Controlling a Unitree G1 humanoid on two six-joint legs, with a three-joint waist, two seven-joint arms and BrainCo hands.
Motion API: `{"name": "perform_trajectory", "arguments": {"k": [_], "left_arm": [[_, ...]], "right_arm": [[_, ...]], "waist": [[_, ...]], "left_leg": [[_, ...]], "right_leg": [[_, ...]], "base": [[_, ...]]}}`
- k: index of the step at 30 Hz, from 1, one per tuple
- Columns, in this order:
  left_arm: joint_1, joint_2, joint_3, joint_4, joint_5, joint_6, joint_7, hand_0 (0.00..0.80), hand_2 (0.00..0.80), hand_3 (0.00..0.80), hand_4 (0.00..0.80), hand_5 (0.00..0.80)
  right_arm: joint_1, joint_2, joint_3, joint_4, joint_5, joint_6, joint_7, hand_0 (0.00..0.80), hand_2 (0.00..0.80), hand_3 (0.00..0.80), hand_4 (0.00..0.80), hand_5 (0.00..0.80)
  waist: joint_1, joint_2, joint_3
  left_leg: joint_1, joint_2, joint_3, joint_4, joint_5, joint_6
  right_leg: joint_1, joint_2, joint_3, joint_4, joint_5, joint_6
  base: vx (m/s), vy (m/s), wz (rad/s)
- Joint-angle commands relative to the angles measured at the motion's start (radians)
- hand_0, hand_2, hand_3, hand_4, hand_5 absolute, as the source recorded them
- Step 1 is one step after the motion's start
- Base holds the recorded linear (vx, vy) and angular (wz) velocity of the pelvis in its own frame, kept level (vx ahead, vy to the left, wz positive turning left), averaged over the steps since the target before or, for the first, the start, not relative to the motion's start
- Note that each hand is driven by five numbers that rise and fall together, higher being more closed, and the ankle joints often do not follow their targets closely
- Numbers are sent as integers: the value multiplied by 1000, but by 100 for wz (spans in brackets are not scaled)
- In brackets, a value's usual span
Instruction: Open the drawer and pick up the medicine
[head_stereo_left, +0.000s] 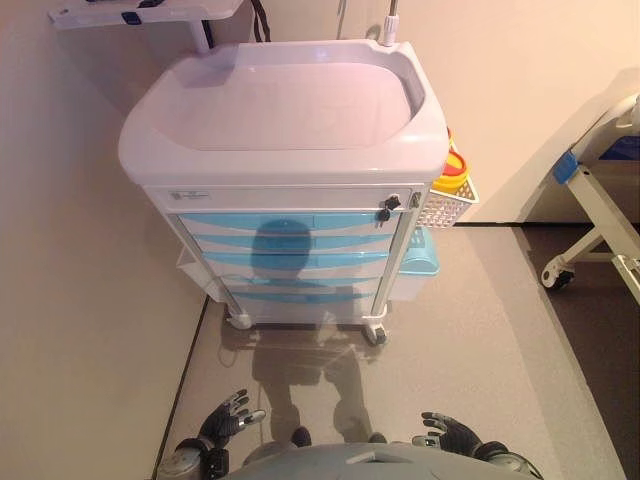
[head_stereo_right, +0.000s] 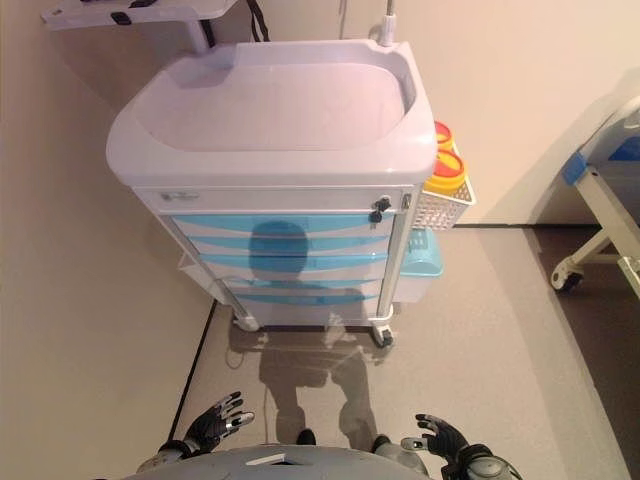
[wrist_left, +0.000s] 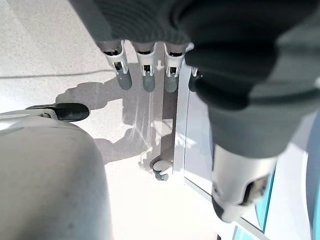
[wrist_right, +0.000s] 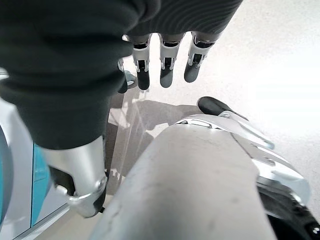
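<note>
A white medical cart (head_stereo_left: 285, 110) stands ahead on castors, with several light-blue drawers (head_stereo_left: 290, 222) down its front, all shut. A small lock with a key (head_stereo_left: 388, 206) sits at the upper right of the drawer stack. No medicine shows in any view. My left hand (head_stereo_left: 228, 415) hangs low at the lower left, fingers straight and empty, well short of the cart. My right hand (head_stereo_left: 450, 433) hangs low at the lower right, open and empty too. The left wrist view shows my fingers (wrist_left: 145, 70) above the floor beside the cart's base.
A white mesh basket (head_stereo_left: 449, 203) with yellow and red containers hangs on the cart's right side, above a light-blue bin (head_stereo_left: 420, 257). A bed frame with a castor (head_stereo_left: 558, 275) stands at the right. A wall runs along the left. A shelf (head_stereo_left: 140, 12) sits at the far left.
</note>
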Motion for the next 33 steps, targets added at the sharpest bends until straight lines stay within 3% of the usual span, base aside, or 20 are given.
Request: {"name": "perform_trajectory", "arguments": {"k": [1, 10, 19, 33], "left_arm": [[-41, -19, 5, 38, 12, 9, -20, 0, 0, 0, 0, 0], [-45, -14, 5, 40, -18, 18, -22, 0, 0, 0, 0, 0], [-39, -10, 23, 61, 30, 31, 53, 0, 0, 0, 0, 0], [-35, -10, 31, 42, -30, -10, 67, 0, 0, 0, 0, 0]], "right_arm": [[-50, 4, 0, 30, -8, -17, -11, 0, 0, 0, 0, 0], [-50, 1, 7, 27, -30, -20, -29, 0, 0, 0, 0, 0], [-44, 7, 5, 32, -37, -34, -45, 0, 0, 0, 0, 0], [-43, -7, -5, -11, -11, -77, -133, 0, 0, 0, 0, 0]], "waist": [[3, -13, 10], [-1, -9, 10], [-2, -9, 10], [-3, -6, 59]], "left_leg": [[-5, -57, 50, 55, -136, 15], [1, -56, 52, 50, -137, 16], [-3, -51, 52, 55, -137, 15], [-50, -51, 61, 120, -158, 29]], "right_leg": [[4, -10, -14, 35, -54, 51], [7, -10, -14, 40, -60, 50], [4, -12, -13, 53, -69, 48], [-48, -27, -11, 115, -87, 42]], "base": [[0, 0, 0], [11, -2, -2], [43, -17, 0], [64, 18, 0]]}}
